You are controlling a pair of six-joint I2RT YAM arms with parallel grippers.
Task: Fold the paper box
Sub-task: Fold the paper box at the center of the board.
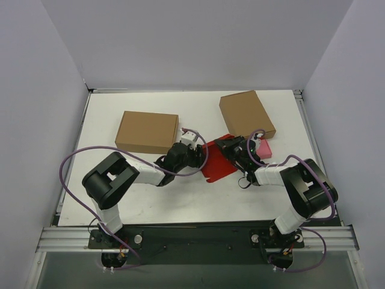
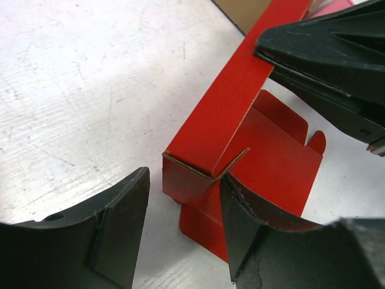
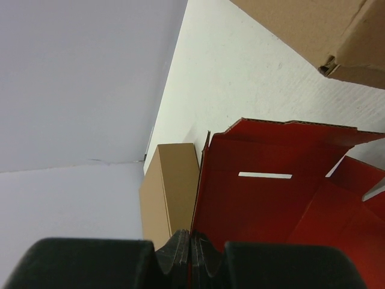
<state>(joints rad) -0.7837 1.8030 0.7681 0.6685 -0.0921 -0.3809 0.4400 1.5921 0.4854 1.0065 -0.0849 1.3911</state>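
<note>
My left gripper (image 2: 183, 179), jaws apart, straddles the near corner of the red paper box (image 2: 271, 156) at the middle of the table (image 1: 180, 201), its raised long wall running away toward my right gripper (image 3: 191, 244), clamped on it.

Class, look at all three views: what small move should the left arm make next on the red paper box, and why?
Probably close the left tool gently on the near corner of the paper box. Its jaws stand open astride that corner, where the folded flaps gape apart, while the right tool pinches the raised wall upright.
</note>
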